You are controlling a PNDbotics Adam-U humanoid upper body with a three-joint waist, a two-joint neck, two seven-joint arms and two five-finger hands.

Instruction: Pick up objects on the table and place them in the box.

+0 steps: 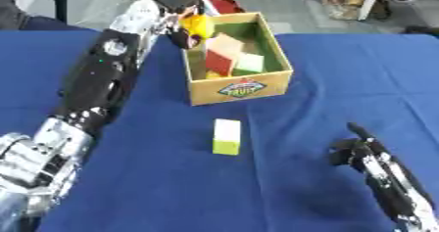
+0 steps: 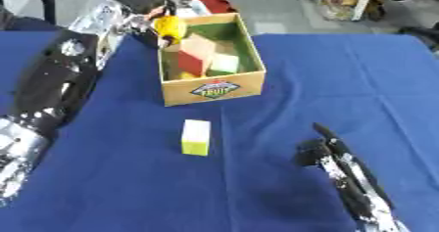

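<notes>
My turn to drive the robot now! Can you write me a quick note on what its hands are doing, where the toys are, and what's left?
Left hand: curled round a yellow object, held over the far left edge of the box.
Right hand: idle at lower right, fingers fairly straight, holding nothing.
Done: several blocks already lie in the box.
Left: let the yellow object go into the box, then fetch the white and yellow-green block lying on the blue table in front of the box.
</notes>
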